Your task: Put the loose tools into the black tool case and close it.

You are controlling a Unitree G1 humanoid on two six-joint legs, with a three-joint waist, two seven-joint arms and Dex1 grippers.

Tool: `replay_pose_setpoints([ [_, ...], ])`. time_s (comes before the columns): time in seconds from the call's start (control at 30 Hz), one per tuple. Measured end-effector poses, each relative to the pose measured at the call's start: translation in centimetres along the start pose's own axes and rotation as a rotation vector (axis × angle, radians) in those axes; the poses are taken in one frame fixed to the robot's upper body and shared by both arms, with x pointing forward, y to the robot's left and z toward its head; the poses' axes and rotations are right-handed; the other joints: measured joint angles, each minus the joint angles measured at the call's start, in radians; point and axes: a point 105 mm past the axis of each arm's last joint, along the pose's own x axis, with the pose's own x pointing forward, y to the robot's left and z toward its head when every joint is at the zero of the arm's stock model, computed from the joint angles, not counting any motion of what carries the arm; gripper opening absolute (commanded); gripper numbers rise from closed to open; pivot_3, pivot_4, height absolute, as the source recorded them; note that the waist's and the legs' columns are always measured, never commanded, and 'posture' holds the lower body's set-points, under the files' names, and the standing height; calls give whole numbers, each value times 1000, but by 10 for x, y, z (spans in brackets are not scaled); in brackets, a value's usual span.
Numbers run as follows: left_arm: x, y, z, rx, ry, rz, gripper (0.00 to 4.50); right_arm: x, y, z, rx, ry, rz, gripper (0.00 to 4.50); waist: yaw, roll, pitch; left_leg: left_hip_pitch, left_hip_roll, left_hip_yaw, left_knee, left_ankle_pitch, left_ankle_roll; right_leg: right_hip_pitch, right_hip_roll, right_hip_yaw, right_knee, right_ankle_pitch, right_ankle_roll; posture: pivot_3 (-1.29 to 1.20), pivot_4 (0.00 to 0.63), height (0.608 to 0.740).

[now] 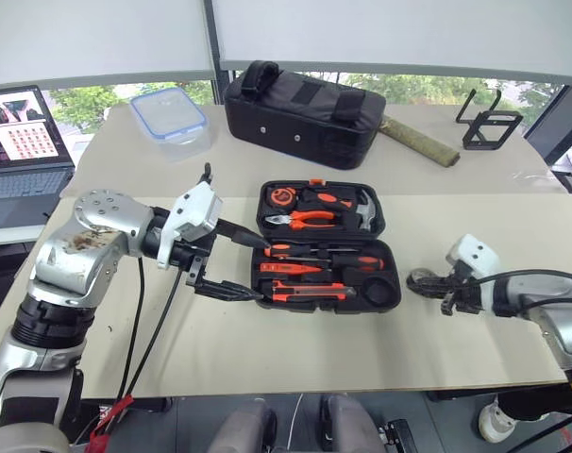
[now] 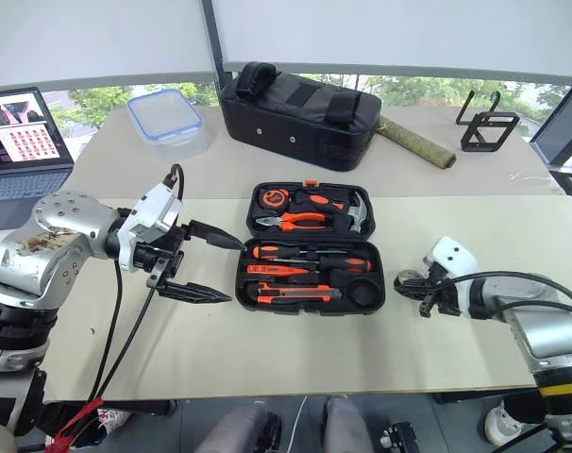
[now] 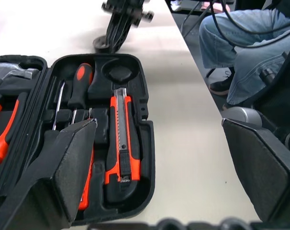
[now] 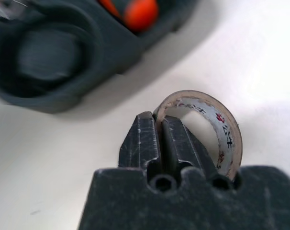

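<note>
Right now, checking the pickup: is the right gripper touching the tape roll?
Touching. The right wrist view shows the right gripper closed on the wall of the tape roll, one finger inside the ring, one outside.

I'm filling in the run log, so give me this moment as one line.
left gripper: open, beside tool case | right gripper: shut on tape roll | case: open, round slot empty | utility knife: slotted

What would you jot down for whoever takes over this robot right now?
Left claw: open, empty, beside the tool case's left edge.
Right claw: shut on the tape roll, pinching its wall, on the table right of the case.
Done: screwdrivers and utility knife sit in their slots.
Left: drop the tape roll into the empty round slot, then close the lid.
</note>
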Motion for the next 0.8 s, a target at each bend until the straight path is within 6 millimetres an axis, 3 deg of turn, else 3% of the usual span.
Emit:
replay_pose_setpoints([
  [0.17, 3, -2, -7, -5, 16, -17, 4500, -1, 46, 47, -75, -126, 203, 24, -1, 0, 0, 0, 1, 0, -1, 0, 0, 0, 0, 0, 0, 0, 0, 0, 150, 715],
  [0.27, 4, -3, -9, -3, 29, -29, 4500, 5, 68, 57, -130, -135, 287, 24, -1, 0, 0, 0, 0, 0, 0, 0, 0, 0, -1, 0, 0, 0, 0, 0, 150, 715],
  [0.33, 4, -4, -9, -2, 29, -31, 4500, 15, 76, 56, -166, -103, 304, 24, 3, 0, 0, 0, 0, 0, 0, 0, 0, 1, -1, 0, 0, 0, 0, 0, 150, 715],
  [0.47, 4, -5, -10, -13, 33, -33, 4500, 32, 66, 31, -190, 18, 226, 24, 5, 0, 0, 0, -1, 0, 0, 0, 0, 0, -1, -1, 0, 0, 0, 0, 150, 715],
  [0.53, 4, -5, -10, -12, 36, -34, 4500, 34, 62, 30, -224, 30, 204, 24, 3, 0, 0, 0, 0, 0, 0, 0, 0, 0, -1, -1, 0, 0, 0, 0, 150, 715],
  [0.8, 4, -5, -10, -11, 41, -26, 4500, 33, 64, 31, -234, 32, 215, 2633, 2, 0, 0, 0, 0, 0, 0, 0, 0, 0, 0, -1, 0, 0, 0, 0, 150, 715],
])
